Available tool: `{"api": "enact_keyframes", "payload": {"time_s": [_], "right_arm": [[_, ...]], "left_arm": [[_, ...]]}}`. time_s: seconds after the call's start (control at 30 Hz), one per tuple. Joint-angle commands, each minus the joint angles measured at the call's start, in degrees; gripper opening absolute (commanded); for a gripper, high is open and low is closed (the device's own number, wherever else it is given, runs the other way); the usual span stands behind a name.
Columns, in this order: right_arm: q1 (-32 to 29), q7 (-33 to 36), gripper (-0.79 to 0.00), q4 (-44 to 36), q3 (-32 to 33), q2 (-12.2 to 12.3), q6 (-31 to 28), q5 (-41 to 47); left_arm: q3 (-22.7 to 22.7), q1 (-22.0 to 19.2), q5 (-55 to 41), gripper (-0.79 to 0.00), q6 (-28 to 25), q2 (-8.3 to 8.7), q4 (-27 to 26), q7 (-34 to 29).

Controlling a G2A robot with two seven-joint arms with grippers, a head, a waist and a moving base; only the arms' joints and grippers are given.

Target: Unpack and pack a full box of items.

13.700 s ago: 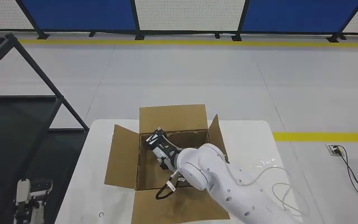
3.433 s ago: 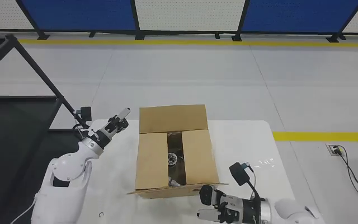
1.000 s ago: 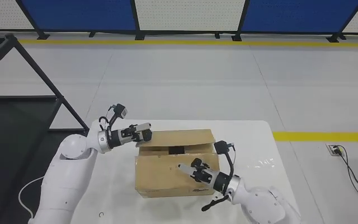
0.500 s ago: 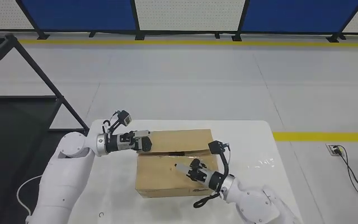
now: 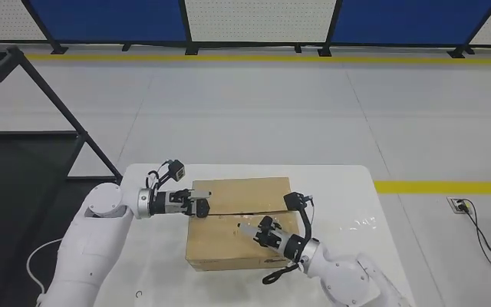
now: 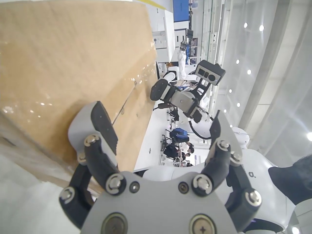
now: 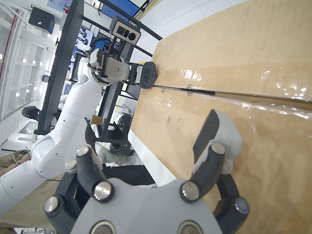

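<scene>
A brown cardboard box (image 5: 242,222) stands in the middle of the white table (image 5: 345,192), its top flaps folded down along a narrow taped seam (image 5: 253,210). My left gripper (image 5: 198,206) is open at the left end of that seam; in the left wrist view my left gripper (image 6: 158,113) has one pad (image 6: 103,120) lying on the box (image 6: 61,49) and the other in the air. My right gripper (image 5: 255,232) is open over the near flap, and the right wrist view shows my right gripper (image 7: 150,127) with one finger (image 7: 214,127) against the box (image 7: 243,62). The contents are hidden.
A black metal rack (image 5: 46,115) stands off the table's left side. Bare table lies to the right of the box and along its left side. The table's near edge is close behind the right arm.
The flaps, open earlier, now lie shut. In the last second the left gripper has moved down onto the box's left end and the right gripper stayed almost still over the near flap; the seam gap narrowed.
</scene>
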Motion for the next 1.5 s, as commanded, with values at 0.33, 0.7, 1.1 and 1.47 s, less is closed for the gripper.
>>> {"api": "enact_keyframes", "payload": {"time_s": [0.33,0.7,1.1,1.47], "right_arm": [[-4.2,-3.0,0.0,-3.4,6.4,0.6,-2.3,2.0],[-18.4,-8.7,0.0,-4.8,22.1,2.3,-4.2,8.5],[-19.2,-10.0,0.0,-2.7,22.1,2.1,-1.3,10.0],[-19.5,-13.7,0.0,6.6,21.8,0.7,0.0,27.2]], "left_arm": [[1.6,-0.8,-1.0,0.0,-0.3,0.02,1.1,0.4],[2.3,-1.2,-1.4,0.0,-0.3,-0.05,1.3,0.2],[2.3,-1.2,-1.4,0.0,-0.3,-0.05,1.3,0.2],[2.3,-1.2,-1.4,0.0,-0.3,-0.05,1.3,0.2]]}}
